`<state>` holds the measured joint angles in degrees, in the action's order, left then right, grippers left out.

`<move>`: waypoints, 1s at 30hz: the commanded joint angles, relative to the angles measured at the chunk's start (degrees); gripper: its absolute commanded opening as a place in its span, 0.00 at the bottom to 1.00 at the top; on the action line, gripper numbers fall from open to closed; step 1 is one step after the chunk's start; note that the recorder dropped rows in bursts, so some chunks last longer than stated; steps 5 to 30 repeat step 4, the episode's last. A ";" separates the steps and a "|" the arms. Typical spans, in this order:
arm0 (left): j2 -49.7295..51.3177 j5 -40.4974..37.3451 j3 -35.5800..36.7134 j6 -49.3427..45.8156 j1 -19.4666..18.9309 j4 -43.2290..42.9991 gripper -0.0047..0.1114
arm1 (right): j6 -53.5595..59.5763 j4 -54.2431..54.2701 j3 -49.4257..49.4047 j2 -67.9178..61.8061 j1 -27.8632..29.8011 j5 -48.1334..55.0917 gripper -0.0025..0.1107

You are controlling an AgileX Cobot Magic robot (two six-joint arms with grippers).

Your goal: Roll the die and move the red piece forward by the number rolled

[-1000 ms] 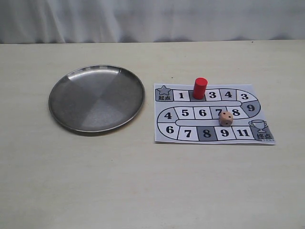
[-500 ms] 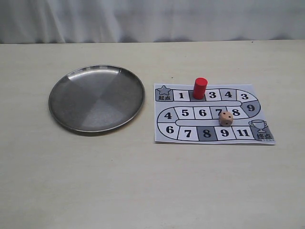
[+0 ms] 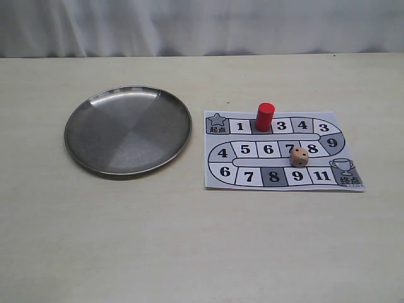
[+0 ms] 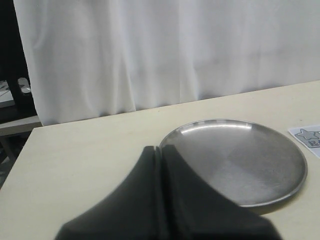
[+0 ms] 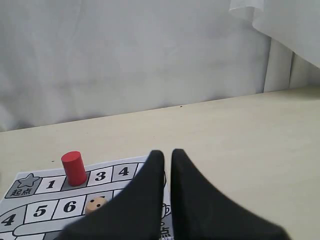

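The red piece (image 3: 264, 117) stands upright on square 2 of the printed paper board (image 3: 273, 177). On the middle row, the die (image 3: 299, 156) rests across squares 7 and 8. Neither gripper shows in the exterior view. In the right wrist view my right gripper (image 5: 167, 152) is held back in front of the board, overlapping its trophy end only in the view, its black fingers nearly together with only a thin gap and nothing between them; the red piece (image 5: 73, 167) and the die (image 5: 96, 205) lie off to one side of it. My left gripper (image 4: 160, 148) is shut and empty, held up well short of the plate.
A round steel plate (image 3: 126, 129) with nothing in it lies left of the board and fills much of the left wrist view, plate (image 4: 235, 160). A white curtain (image 3: 202, 25) hangs behind the table's far edge.
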<state>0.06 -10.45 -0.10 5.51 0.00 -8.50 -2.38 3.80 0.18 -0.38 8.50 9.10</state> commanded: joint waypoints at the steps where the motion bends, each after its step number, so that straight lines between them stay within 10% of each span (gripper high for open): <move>1: -0.06 0.50 0.10 0.14 0.03 0.21 0.04 | 0.28 -0.39 -0.18 0.38 0.31 0.27 0.06; 30: -0.06 0.50 0.10 0.14 0.03 0.21 0.04 | 0.28 -0.39 -0.18 0.38 0.31 0.27 0.06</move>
